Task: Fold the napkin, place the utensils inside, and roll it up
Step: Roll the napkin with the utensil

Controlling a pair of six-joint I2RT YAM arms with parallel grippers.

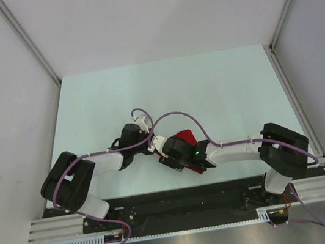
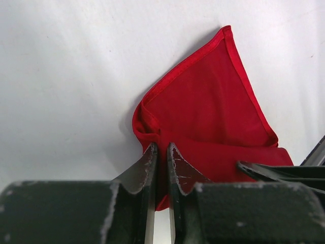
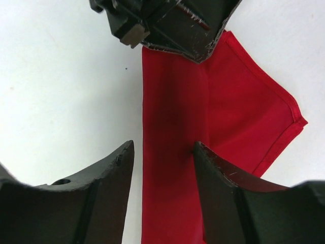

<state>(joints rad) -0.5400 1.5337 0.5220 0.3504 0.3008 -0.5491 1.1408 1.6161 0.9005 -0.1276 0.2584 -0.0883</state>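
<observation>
The red napkin (image 1: 184, 136) lies partly folded near the table's front, mostly under the two wrists in the top view. My left gripper (image 2: 161, 151) is shut on a bunched edge of the napkin (image 2: 213, 101), with red cloth pinched between its narrow jaws. Facing it from the other side, my right gripper (image 3: 162, 151) stands open astride a long folded band of the napkin (image 3: 172, 193); one of its fingertips (image 3: 203, 152) rests on the cloth. A loose triangular flap spreads to one side. There are no utensils in any view.
The pale table (image 1: 164, 91) is bounded by metal rails (image 1: 291, 95) at the sides and white walls beyond. Both arm bases sit on the black mount (image 1: 181, 202) at the near edge. Purple cables (image 1: 214, 135) loop over the wrists.
</observation>
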